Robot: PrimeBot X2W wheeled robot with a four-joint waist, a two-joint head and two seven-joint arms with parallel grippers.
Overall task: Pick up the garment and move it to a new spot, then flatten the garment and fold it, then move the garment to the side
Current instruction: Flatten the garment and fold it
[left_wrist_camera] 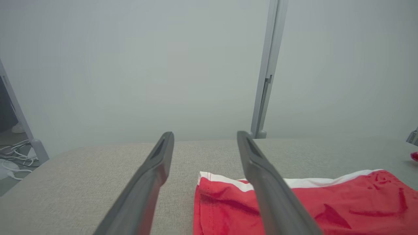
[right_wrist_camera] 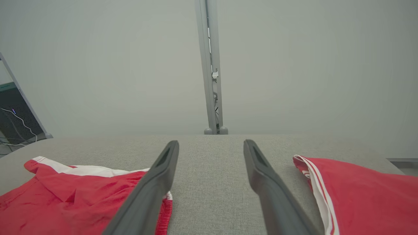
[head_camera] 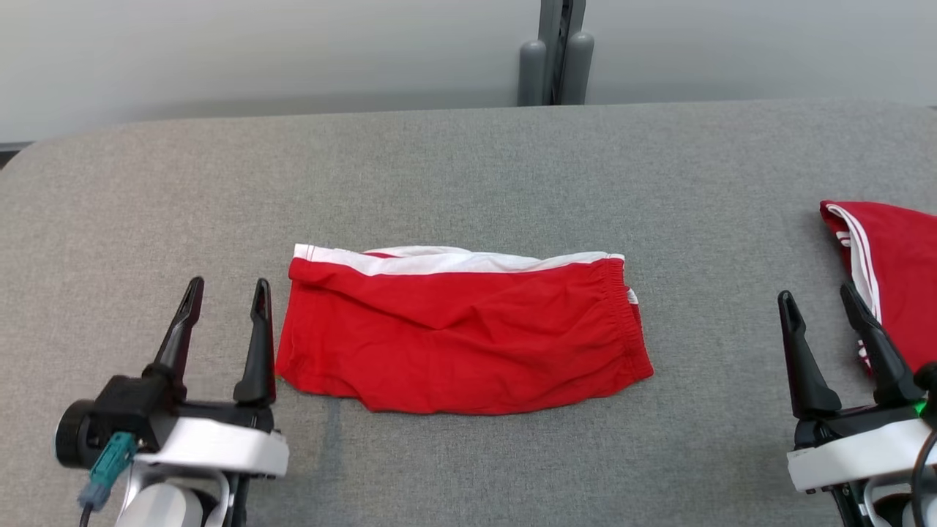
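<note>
Folded red cotton garment with white band (head_camera: 461,344) lies mid grey fabric bench (head_camera: 468,168). Left claw (head_camera: 228,283) just beside its left edge, right claw (head_camera: 816,293) well right of it; both wide open, empty. Side move probably next: pinch all layers, slide low.

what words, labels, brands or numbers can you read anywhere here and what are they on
None can be read.
The folded red garment shows plain red cloth and a white band, no lettering.
A small white tag at its right edge is too small to read.
The second red garment shows white stripes, no text.
</note>
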